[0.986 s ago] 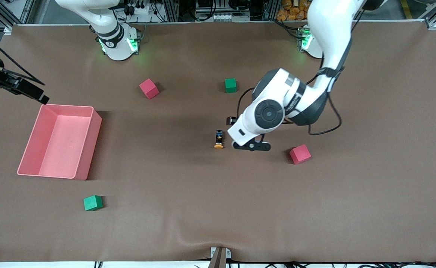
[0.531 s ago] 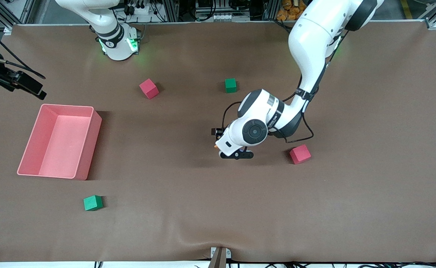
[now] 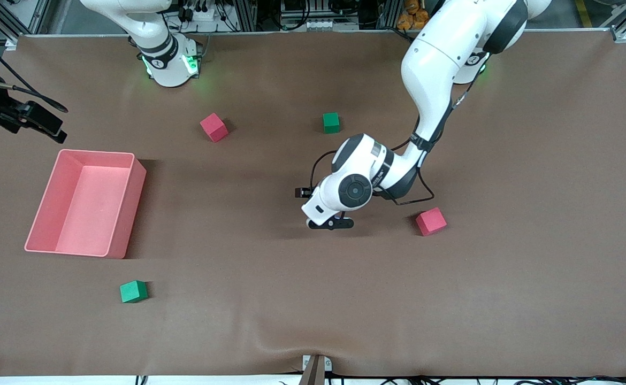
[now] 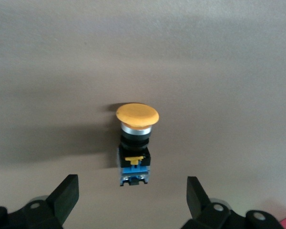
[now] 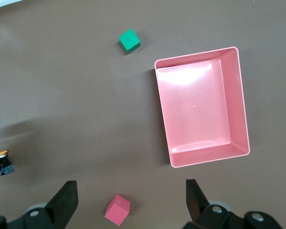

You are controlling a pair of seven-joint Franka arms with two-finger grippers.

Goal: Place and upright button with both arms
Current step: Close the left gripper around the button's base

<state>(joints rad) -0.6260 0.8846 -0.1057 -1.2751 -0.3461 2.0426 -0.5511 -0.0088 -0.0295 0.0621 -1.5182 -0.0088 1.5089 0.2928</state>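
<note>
The left gripper (image 4: 128, 195) is hanging low over the middle of the brown desk (image 3: 313, 299), its jaws standing wide apart with nothing between them. In the left wrist view the button (image 4: 135, 143) is lying on its side on the desk at the centre of the frame, orange cap pointing away from the jaws and blue end toward them, in line with the gap between them and untouched. In the front view the left arm's wrist is covering the button, just right of frame centre.

The right gripper (image 5: 128, 200) is waiting high near the left edge of the front view, jaws apart and empty, looking down on the pink bin (image 5: 202, 107), a green cube (image 5: 129, 40), a red cube (image 5: 117, 210) and, at the frame's left edge, the button.
</note>
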